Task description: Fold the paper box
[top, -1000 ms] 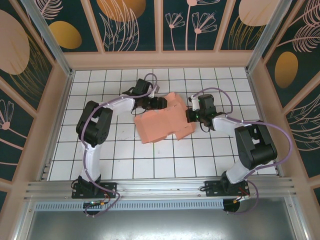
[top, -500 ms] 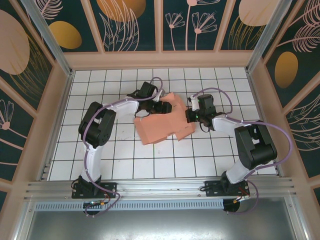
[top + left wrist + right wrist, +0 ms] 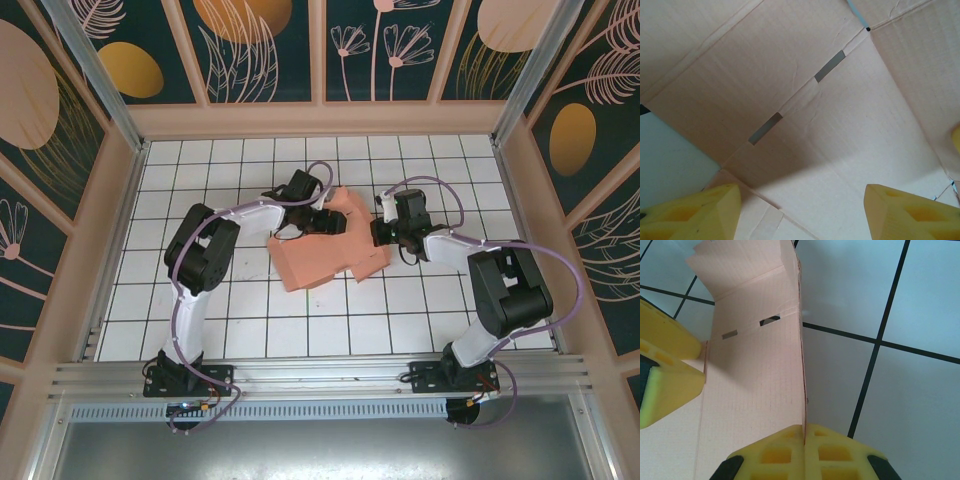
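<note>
The salmon-pink paper box (image 3: 315,258) lies as a creased, partly raised sheet on the white tiled floor between the two arms. My left gripper (image 3: 338,222) hovers over its back part, jaws open. In the left wrist view, its yellow fingers (image 3: 690,215) stand wide apart above the slotted card (image 3: 830,130), with nothing between them. My right gripper (image 3: 377,232) is shut on the box's right flap. In the right wrist view, the flap's thin edge (image 3: 755,370) stands upright, pinched between the closed pads (image 3: 804,437). A finger of the left gripper (image 3: 667,375) shows beside the flap.
The white tiled floor (image 3: 200,300) is walled in by a wooden frame (image 3: 320,120) at the back and both sides. A metal rail (image 3: 320,375) runs along the near edge by the arm bases. Bare tiles lie left, right and in front of the box.
My left gripper has moved nearer the arm bases, from the box's back edge towards its middle. The right gripper has kept its hold and place.
</note>
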Controlling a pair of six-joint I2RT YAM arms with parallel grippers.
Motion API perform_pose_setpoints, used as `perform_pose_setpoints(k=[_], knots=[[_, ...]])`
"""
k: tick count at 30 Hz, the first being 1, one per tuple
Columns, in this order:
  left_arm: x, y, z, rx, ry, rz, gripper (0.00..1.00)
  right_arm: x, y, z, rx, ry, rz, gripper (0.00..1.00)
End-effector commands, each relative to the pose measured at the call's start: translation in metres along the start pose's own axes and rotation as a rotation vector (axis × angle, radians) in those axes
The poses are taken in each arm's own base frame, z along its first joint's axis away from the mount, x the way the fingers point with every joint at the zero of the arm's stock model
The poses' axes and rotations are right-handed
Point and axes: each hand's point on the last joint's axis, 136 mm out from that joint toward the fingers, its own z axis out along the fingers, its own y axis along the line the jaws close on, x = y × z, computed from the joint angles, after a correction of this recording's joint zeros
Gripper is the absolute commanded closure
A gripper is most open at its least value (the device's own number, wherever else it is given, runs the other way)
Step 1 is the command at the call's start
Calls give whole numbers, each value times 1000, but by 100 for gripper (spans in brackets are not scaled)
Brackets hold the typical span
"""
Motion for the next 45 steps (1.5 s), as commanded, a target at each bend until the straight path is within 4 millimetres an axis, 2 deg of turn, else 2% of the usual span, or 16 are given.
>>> perform_pose_setpoints(k=[1,5,8,10,15,19,24,27,29,35,45], knots=[[49,42,25,-138,147,-57,33,-16,4,3,-3,-36,-8,100],[53,55,29,-197,141,-38,32,-18,4,3,-2,-38,-11,100],[44,46,23,-172,97,-29,32,-18,2,1,8,-37,-16,100],[27,31,10,-139,27,-8,30,-19,3,-1,10,-41,-26,100],[-27,-16,-36,-60,-179,40,25,-20,6,-7,6,-58,-67,100],[-65,-43,-61,-38,-270,68,16,-22,7,-10,15,-64,-87,100],[-102,-66,-66,-24,-277,85,6,-23,14,-11,19,-87,-142,100],[-120,-66,-59,-59,-267,91,3,-23,27,-14,-13,-113,-210,100],[-129,-60,-54,-108,-262,82,2,-22,36,-17,-20,-140,-265,100],[-132,-46,-38,-178,-201,90,8,-24,41,-21,4,-186,-297,100],[-111,-35,-23,-179,-112,59,21,-25,39,-17,30,-190,-311,100]])
